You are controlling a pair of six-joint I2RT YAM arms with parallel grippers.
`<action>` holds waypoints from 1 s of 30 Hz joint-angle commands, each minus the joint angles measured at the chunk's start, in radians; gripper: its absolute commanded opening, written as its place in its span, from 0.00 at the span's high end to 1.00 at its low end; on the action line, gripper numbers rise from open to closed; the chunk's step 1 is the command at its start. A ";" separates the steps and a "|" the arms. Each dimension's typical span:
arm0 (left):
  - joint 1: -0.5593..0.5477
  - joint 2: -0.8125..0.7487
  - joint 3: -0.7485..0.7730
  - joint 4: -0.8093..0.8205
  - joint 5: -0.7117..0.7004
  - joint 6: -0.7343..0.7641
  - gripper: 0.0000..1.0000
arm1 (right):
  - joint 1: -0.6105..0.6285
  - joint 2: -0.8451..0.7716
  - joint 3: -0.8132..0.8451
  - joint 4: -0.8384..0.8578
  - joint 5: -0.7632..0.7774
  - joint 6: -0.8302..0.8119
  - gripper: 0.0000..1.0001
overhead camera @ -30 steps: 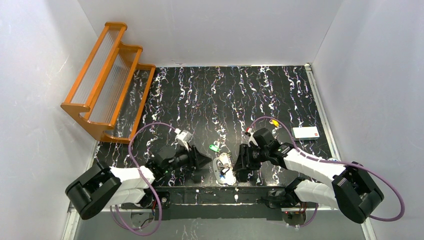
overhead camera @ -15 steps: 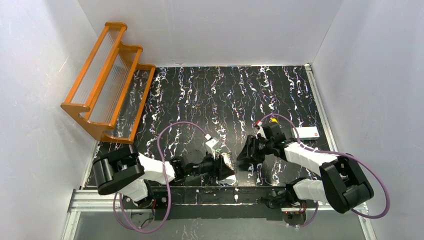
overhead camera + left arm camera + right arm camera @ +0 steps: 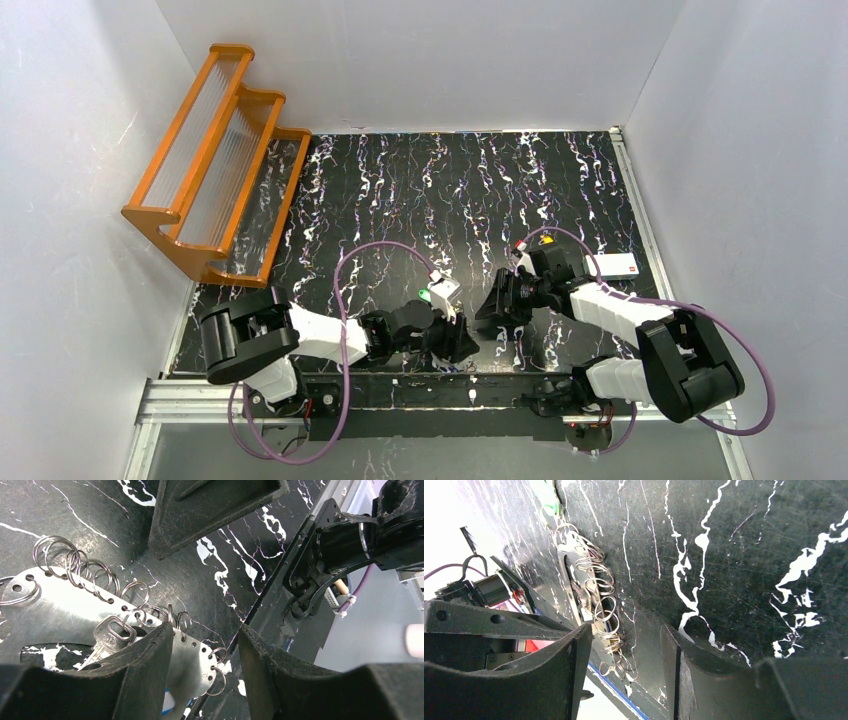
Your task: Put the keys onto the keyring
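Keyring [image 3: 60,610] flat on worktop [image 3: 225,580]; left end effector [image 3: 205,645] apart over its edge, prob. to steady it, right end effector [image 3: 625,630] apart.

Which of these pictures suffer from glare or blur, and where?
Right wrist: the upper left corner is blown out white, washing out the green key. Left wrist: the keyring plate shines brightly. Top external: evenly lit and sharp.

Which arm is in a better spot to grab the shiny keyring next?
The left. The left gripper hangs open right over the keyring, with its edge between the fingers. The right gripper is open too, but the keyring lies off to its side.
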 commanded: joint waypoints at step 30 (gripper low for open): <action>-0.117 0.056 0.216 -0.403 -0.214 0.080 0.66 | -0.021 0.029 0.030 0.038 -0.092 -0.027 0.37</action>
